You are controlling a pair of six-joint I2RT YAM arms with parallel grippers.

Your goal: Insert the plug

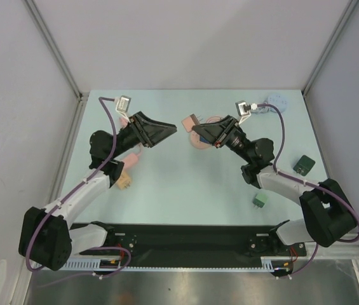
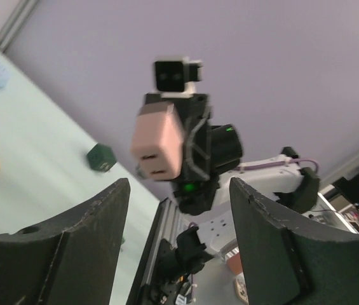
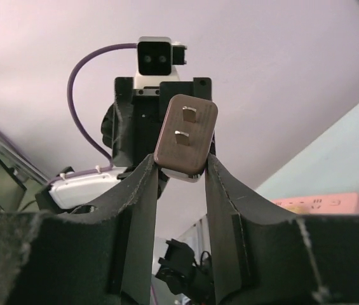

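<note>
Nearest the bases, a small green block [image 1: 260, 200] sits by the right arm; further in, a pink power strip [image 3: 319, 203] lies on the table on the left arm's side; beyond, the raised right gripper [image 1: 201, 131] pinches the pink plug [image 1: 192, 119] at its fingertips, the body jutting past them; facing it, just apart, the left gripper [image 1: 168, 130] gapes wide, nothing between its jaws.

two black robot arms [image 1: 96, 184] [image 1: 287, 181], one pink two-pronged plug [image 3: 185, 136], one pink power strip [image 3: 322, 203], two green plastic cubes [image 1: 304, 164] [image 1: 260, 200] at right, one orange block [image 1: 124, 182], one pale blue lump [image 1: 276, 100].
</note>
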